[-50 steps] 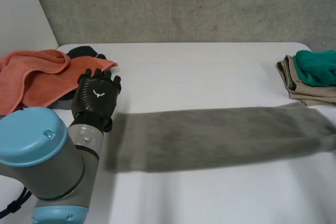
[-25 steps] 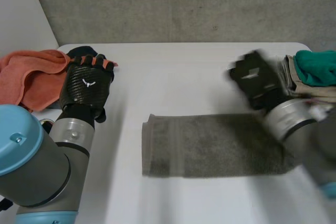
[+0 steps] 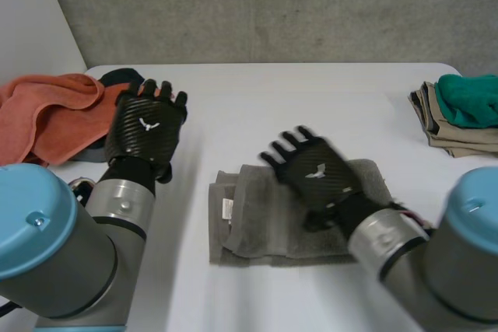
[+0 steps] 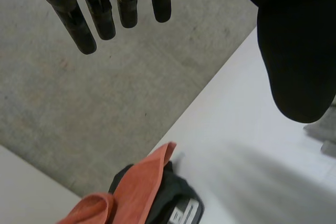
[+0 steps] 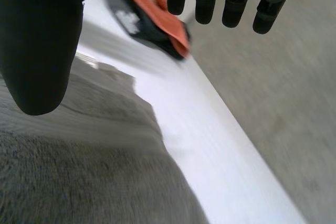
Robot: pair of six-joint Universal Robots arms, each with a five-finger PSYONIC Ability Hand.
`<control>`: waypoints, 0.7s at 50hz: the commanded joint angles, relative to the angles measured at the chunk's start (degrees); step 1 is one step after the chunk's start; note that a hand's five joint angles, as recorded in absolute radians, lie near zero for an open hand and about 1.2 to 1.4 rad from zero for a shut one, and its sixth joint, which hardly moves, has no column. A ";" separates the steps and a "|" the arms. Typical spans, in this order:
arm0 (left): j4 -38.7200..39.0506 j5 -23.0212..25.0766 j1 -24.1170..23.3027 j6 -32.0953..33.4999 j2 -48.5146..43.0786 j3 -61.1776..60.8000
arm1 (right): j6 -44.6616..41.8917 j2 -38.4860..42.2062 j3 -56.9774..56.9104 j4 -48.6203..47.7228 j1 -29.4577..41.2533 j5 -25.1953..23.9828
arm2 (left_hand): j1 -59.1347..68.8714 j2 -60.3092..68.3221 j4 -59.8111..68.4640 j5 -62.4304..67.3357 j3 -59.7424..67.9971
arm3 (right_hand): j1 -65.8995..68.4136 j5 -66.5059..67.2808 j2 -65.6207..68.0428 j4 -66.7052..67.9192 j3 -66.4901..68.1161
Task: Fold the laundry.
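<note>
Since half a second ago the grey towel (image 3: pixel 249 227) has been doubled shorter. Well left of it lies an orange cloth (image 3: pixel 47 110). Nearer its left end hovers the left hand (image 3: pixel 145 134), fingers straight and empty. The towel's long axis runs across the desk (image 3: pixel 311 99). The right hand (image 3: pixel 315 172), spread and holding nothing, has come over its right half, the nearer hand.

A white worktop (image 3: pixel 311 106) with rounded far corners runs back to a rough grey concrete wall (image 3: pixel 272 5). At the left, a smooth white wall (image 3: pixel 31 13) meets the concrete along a slanting edge. The light is soft and even, leaving faint shadows on the worktop
</note>
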 commanded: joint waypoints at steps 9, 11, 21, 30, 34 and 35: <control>0.67 0.92 -7.99 -0.06 -6.47 3.99 | -8.13 -3.91 10.79 11.13 -22.42 0.73 | -0.96 -1.60 -1.75 -2.81 -1.92 | 2.00 2.77 2.87 3.28 3.44; 0.67 1.01 -8.08 -0.06 -6.56 3.99 | -9.45 -1.71 10.88 11.13 -24.09 0.73 | -0.96 -1.60 -1.75 -2.81 -1.92 | 10.39 11.16 11.26 11.66 11.82; 0.58 1.10 -7.81 -0.06 -5.16 3.03 | -10.42 2.52 4.39 10.08 -24.63 3.72 | -0.96 -1.60 -1.75 -2.81 -1.92 | 66.73 67.50 67.60 68.01 68.17; 0.40 0.57 -5.80 -0.06 -1.03 1.09 | -9.80 -0.91 -2.65 1.38 -0.65 4.16 | -0.96 -1.60 -1.75 -2.81 -1.92 | 66.73 67.50 67.60 68.01 68.17; 0.40 0.75 -2.90 -0.24 0.55 -0.05 | -9.63 3.20 -3.97 -1.35 7.62 3.72 | -0.96 -1.60 -1.75 -2.81 -1.92 | 66.73 67.50 67.60 68.01 68.17; 0.49 0.75 -2.11 -0.41 0.82 -0.31 | -9.46 6.79 -5.19 -1.44 10.16 4.33 | -0.96 -1.60 -1.75 -2.81 -1.92 | 66.73 67.50 67.60 68.01 68.17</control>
